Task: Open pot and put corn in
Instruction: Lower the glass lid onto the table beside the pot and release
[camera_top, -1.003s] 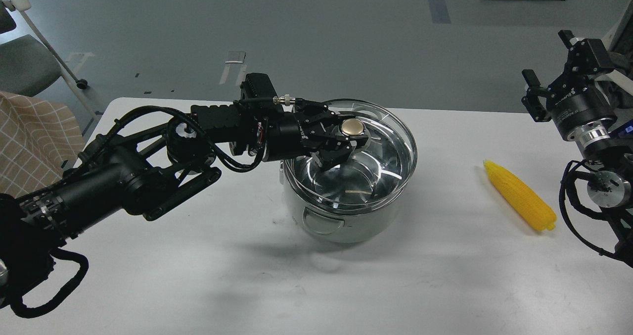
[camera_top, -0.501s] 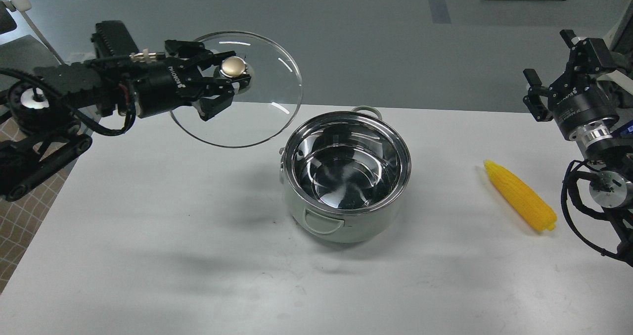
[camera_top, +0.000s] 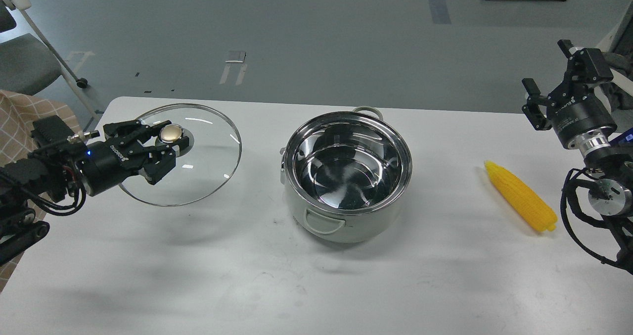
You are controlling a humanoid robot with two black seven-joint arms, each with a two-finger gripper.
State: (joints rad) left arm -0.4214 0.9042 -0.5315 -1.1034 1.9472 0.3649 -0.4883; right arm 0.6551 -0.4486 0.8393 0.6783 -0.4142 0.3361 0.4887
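Observation:
The pale mint-green pot (camera_top: pixel 346 226) stands open in the middle of the white table, its steel inside empty. My left gripper (camera_top: pixel 165 144) is shut on the brass knob of the round glass lid (camera_top: pixel 207 162) and holds the lid tilted, low over the table's left part, well left of the pot. The yellow corn (camera_top: pixel 520 195) lies on the table to the right of the pot. My right gripper (camera_top: pixel 546 80) is open and empty, raised above and behind the corn at the right edge.
The white table (camera_top: pixel 316 285) ends at its far edge just behind the pot. A grey chair (camera_top: pixel 24 68) and a checked cloth (camera_top: pixel 24 122) are at the far left, off the table.
My left gripper lifted the glass lid off the pot, carried it up and to the left, then lowered it toward the table's left side. The right arm and corn stayed in place.

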